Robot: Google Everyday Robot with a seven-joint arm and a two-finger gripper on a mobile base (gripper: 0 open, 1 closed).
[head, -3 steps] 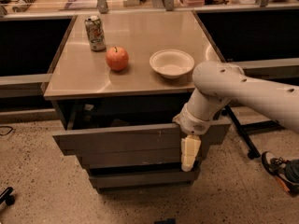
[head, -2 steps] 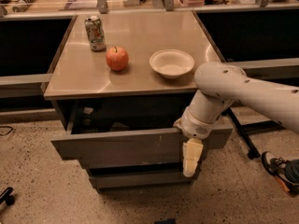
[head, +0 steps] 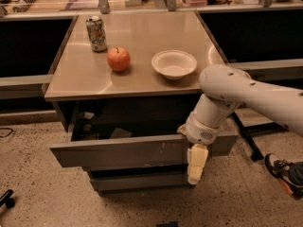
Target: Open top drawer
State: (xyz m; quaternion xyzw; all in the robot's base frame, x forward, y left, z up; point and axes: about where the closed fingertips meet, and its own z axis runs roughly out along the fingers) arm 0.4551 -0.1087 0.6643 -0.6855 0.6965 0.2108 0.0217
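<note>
The top drawer [head: 123, 151] stands pulled out from under the bench [head: 156, 30], its grey front well forward and dark contents showing behind it. The gripper [head: 196, 164] hangs pointing down against the right part of that front, below the white arm [head: 246, 96]; whether it is spread or closed, I cannot tell. On the bench sit a can [head: 96, 33], an apple [head: 118, 59] and a bowl [head: 173, 64].
</note>
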